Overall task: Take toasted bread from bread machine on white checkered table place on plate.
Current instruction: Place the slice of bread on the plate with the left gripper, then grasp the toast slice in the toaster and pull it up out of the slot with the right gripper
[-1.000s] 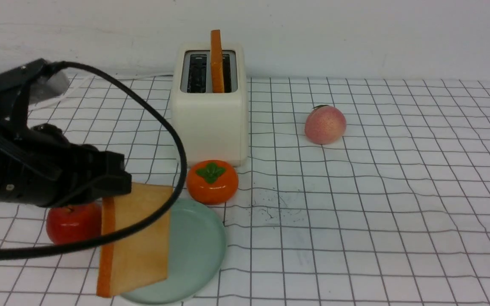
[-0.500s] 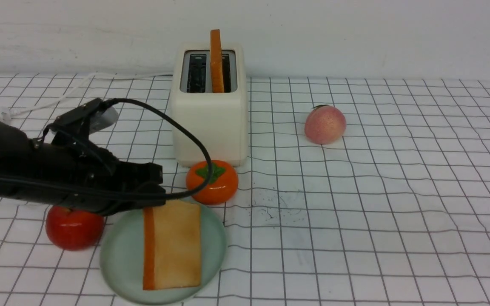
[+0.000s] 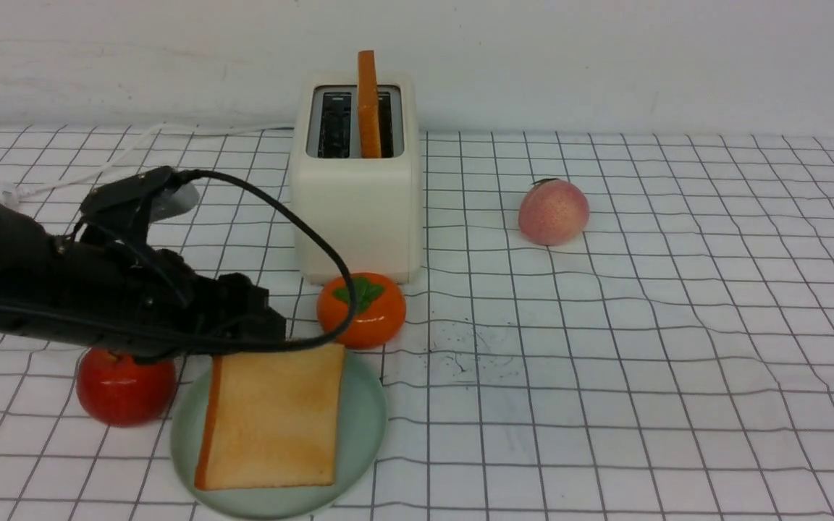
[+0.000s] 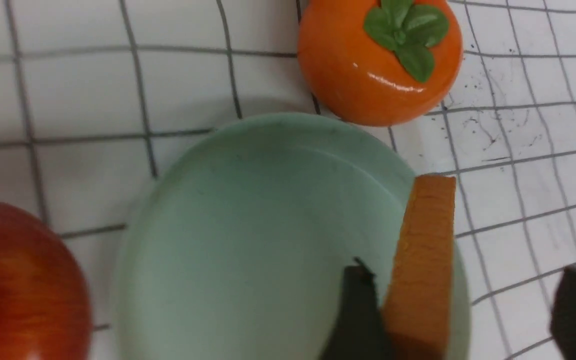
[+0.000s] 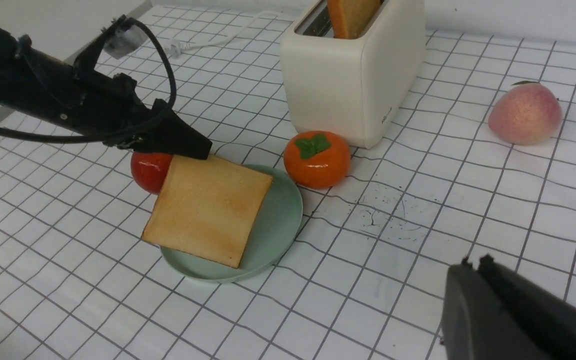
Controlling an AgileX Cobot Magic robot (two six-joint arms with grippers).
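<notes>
The black left gripper (image 4: 464, 272) has its fingers spread, with a golden-tan square toast slice (image 3: 272, 420) between them; a gap shows on one side, and whether the other finger touches it is unclear. That slice is tilted over the round pale green glossy plate (image 3: 363, 420), at the near left of the white checkered cloth-covered table (image 3: 677, 325). The dark right gripper (image 5: 478, 267) has its fingertips pressed together. A second brown-crusted toast slice (image 3: 368, 108) stands upright in the right slot of the boxy cream-white toaster (image 3: 359, 217), farther back. A glossy red apple (image 3: 126, 391) sits left of the plate; a shiny orange persimmon (image 3: 377, 318) sits between plate and toaster. A pink peach (image 3: 554, 212) lies right of the toaster.
</notes>
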